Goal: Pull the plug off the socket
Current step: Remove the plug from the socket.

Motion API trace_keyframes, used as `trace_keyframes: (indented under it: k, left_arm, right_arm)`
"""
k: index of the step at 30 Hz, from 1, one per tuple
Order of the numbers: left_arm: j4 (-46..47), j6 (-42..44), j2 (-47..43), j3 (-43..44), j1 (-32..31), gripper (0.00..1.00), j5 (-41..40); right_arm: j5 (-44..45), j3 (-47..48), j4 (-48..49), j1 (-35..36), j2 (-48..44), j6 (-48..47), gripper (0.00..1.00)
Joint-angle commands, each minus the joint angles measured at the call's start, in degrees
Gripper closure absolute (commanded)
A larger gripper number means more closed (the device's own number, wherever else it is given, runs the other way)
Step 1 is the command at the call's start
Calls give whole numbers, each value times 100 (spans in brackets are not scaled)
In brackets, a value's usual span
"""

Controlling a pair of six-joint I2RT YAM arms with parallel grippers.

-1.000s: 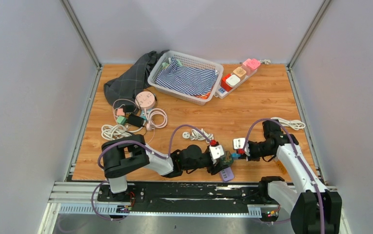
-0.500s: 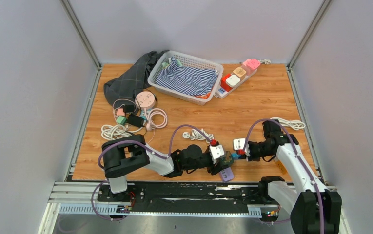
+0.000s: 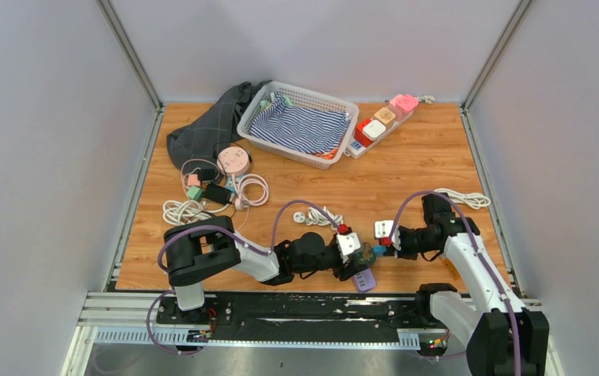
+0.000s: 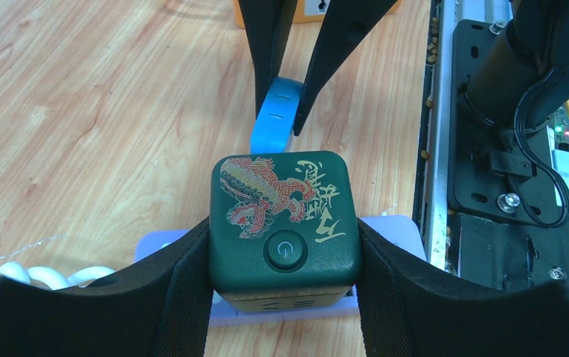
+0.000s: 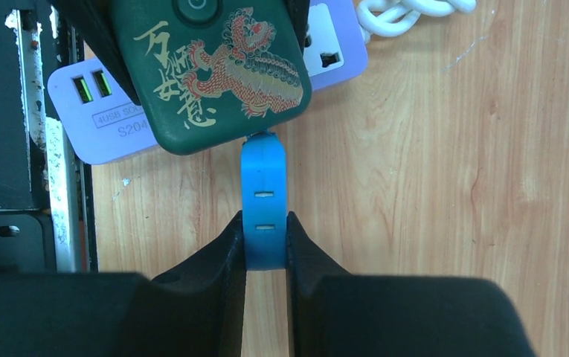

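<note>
Both grasps made, the pull itself outstanding. My left gripper clamps the dark green, dragon-printed cube socket over a lilac plastic power strip on the wooden worktop. My right gripper, narrow, pinches the flat blue plug. The plug butts against the socket's side face, so I judge it not yet withdrawn. Both arms lie low, wrists facing each other near the front edge.

The dark green plastic cube socket carries a red-and-gold dragon and cream calligraphy on its top face. The flat bright blue plug shows against the wood-grain table. On the orange-brown wood-grain table, a white lattice plastic basket holds a blue-and-white striped cloth, and a dark grey checked cloth lies by it.
</note>
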Motion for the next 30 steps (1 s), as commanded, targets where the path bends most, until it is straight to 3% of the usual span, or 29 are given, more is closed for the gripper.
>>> trace_keyframes:
  k: [1, 4, 8, 9, 12, 14, 16, 18, 19, 25, 29, 30]
  left_arm:
    - [-378, -77, 221, 62, -70, 100, 314]
    - [-387, -77, 217, 62, -66, 100, 301]
    - [-395, -85, 212, 62, -66, 100, 275]
    - [-396, -86, 216, 58, -66, 100, 270]
    - [-395, -86, 212, 62, -68, 100, 275]
    - [-393, -86, 213, 69, -67, 100, 281]
    - [-396, -86, 212, 62, -66, 100, 276]
    - [-396, -78, 212, 64, -66, 100, 280]
    - [-396, -77, 216, 62, -66, 100, 288]
    - [-404, -77, 221, 69, -68, 100, 276]
    - [-405, -85, 213, 64, -66, 100, 237]
    - [-405, -86, 212, 62, -66, 100, 235]
  right_arm:
    - [288, -69, 1012, 11, -18, 1068, 100]
    - [285, 5, 829, 16, 123, 874, 100]
    - [-278, -113, -254, 17, -46, -1087, 100]
    - [-302, -139, -242, 16, -134, -1156, 100]
    - [74, -128, 749, -5, -224, 569, 100]
    - [302, -53, 1074, -11, -117, 989, 100]
    - [122, -52, 650, -11, -73, 122, 100]
    - [-157, -158, -207, -11, -197, -1489, 100]
    - [-184, -225, -349, -11, -305, -1737, 100]
    - [236, -105, 537, -72, -332, -54, 100]
    - [-214, -124, -603, -72, -234, -1893, 100]
    - [-217, -156, -467, -72, -325, -1773, 100]
